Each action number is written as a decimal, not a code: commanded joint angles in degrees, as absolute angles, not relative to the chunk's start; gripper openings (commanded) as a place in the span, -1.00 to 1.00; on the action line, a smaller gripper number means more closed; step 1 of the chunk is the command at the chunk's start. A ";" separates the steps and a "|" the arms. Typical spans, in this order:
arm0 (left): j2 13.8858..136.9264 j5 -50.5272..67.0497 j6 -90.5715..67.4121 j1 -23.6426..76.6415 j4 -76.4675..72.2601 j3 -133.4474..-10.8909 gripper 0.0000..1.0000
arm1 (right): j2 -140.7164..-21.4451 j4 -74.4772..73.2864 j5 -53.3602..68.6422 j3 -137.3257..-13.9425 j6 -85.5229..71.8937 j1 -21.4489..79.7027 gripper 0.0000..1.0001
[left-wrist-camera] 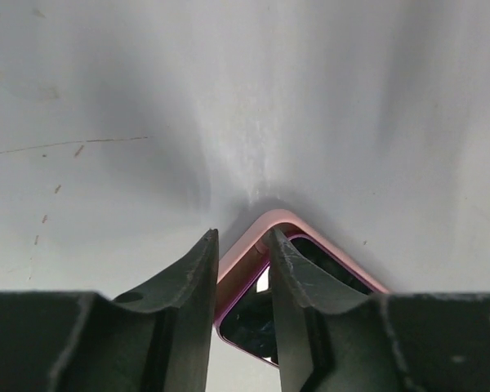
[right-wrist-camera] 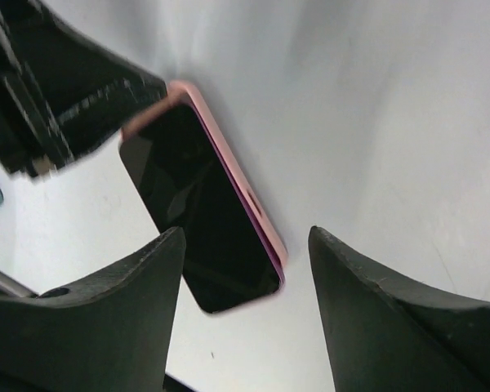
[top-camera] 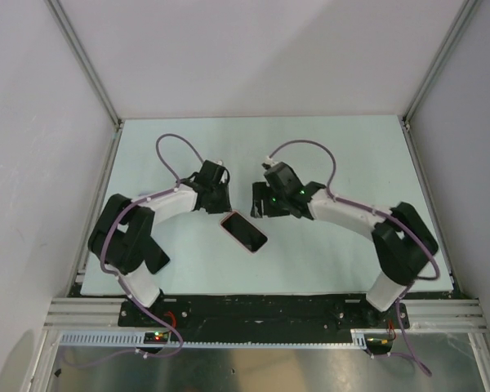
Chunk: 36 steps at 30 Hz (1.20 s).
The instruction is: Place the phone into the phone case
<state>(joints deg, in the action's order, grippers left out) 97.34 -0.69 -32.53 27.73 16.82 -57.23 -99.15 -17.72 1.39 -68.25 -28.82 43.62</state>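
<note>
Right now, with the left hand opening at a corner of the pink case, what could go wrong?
The left hand is opening at one corner of the pink phone case; pulling away could peel the rim off the black glossy phone.
Pink rim shows along only one long side and one end, so the phone may sit unevenly.
The open right hand hovers above; an off-centre press could slide it across the white table.

Overhead, two wrist close-ups on phone (top-camera: 243, 232)

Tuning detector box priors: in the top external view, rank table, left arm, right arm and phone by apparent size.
1. table, largest by far.
2. left arm and right arm: they look alike, so not ranked.
3. phone, smallest.
</note>
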 commanded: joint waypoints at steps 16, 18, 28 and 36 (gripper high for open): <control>100.22 7.11 -26.51 27.78 15.54 -58.39 -0.01 | -85.49 8.59 7.67 -39.49 -51.50 46.50 0.75; 99.79 7.47 -26.93 27.73 15.05 -57.84 0.04 | -86.83 10.54 7.96 -38.94 -53.59 46.98 0.75; 95.86 8.87 -32.39 27.95 9.87 -51.51 0.16 | -92.12 14.68 9.92 -38.50 -59.51 47.52 0.65; 91.08 6.80 -39.22 28.95 4.99 -44.52 0.17 | -94.44 17.27 12.10 -38.50 -60.14 45.75 0.61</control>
